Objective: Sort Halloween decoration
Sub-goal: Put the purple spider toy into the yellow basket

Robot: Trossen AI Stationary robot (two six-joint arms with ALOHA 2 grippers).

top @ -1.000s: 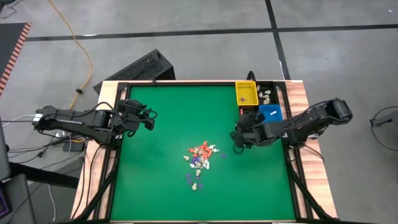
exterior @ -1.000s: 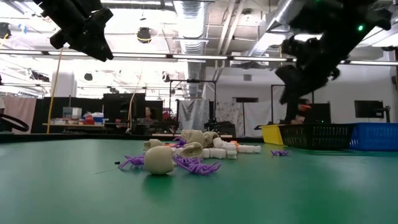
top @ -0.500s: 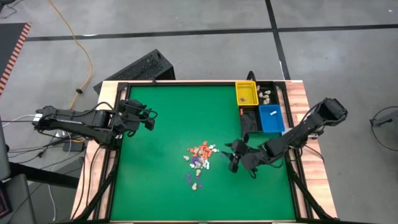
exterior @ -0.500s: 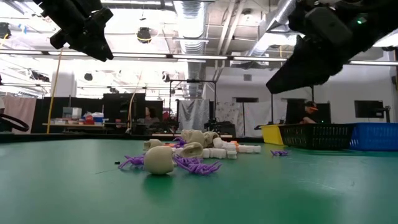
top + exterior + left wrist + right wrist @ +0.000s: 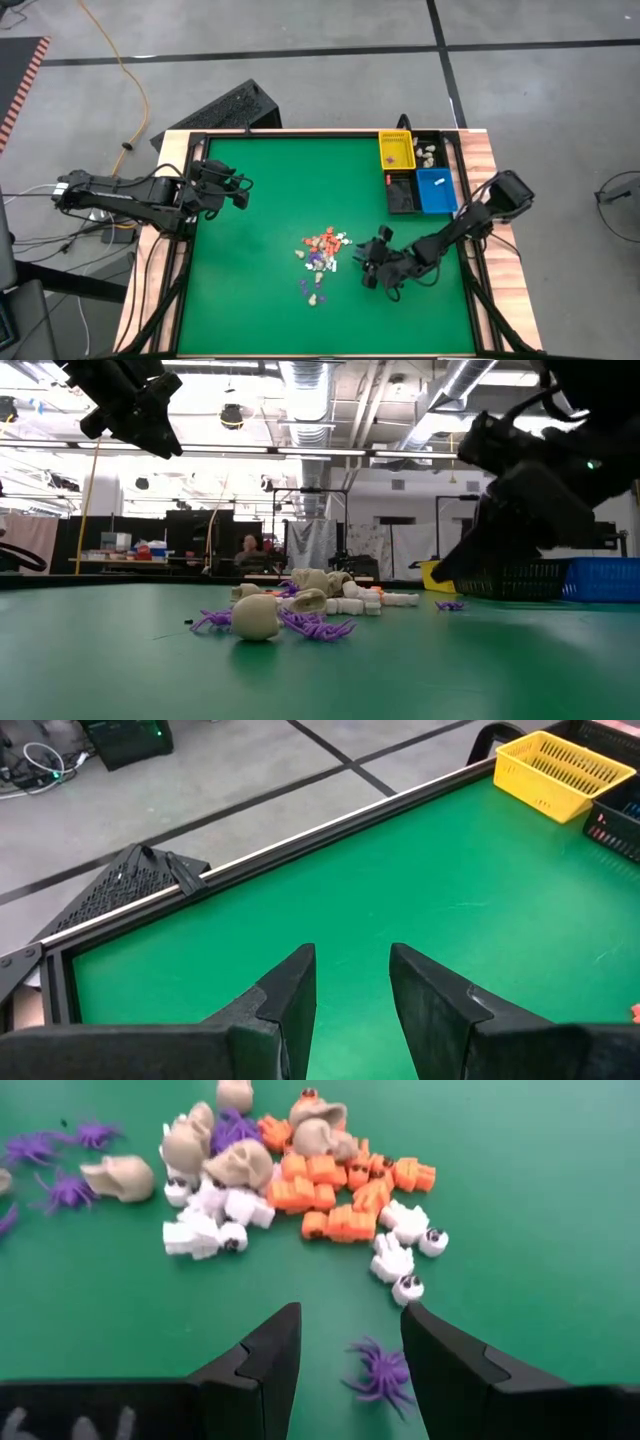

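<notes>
The Halloween trinkets [image 5: 320, 255] lie in a loose pile mid-table: orange pieces [image 5: 340, 1190], white skeletons [image 5: 205, 1230], cream skulls [image 5: 240, 1165] and purple spiders [image 5: 60, 1175]. One purple spider [image 5: 380, 1372] lies apart on the felt, just ahead of my right gripper [image 5: 350, 1340]. That gripper is open and low, right of the pile [image 5: 366, 266], touching nothing. My left gripper [image 5: 238, 190] hangs open over the table's left part, above bare felt [image 5: 352, 985]. In the low view the pile [image 5: 300, 605] sits mid-table and the right gripper [image 5: 520, 510] hovers to its right.
Yellow bin [image 5: 395, 150], black bin [image 5: 403, 193], blue bin [image 5: 435, 188] and a black bin holding cream pieces [image 5: 428, 153] stand at the table's far right corner. A raised dark rim [image 5: 300, 133] frames the green felt. A person [image 5: 248, 545] shows far behind.
My right gripper has swung from beside the bins toward the near edge and leftward to the pile, coming down low over the felt. The left arm and the trinkets have stayed put.
</notes>
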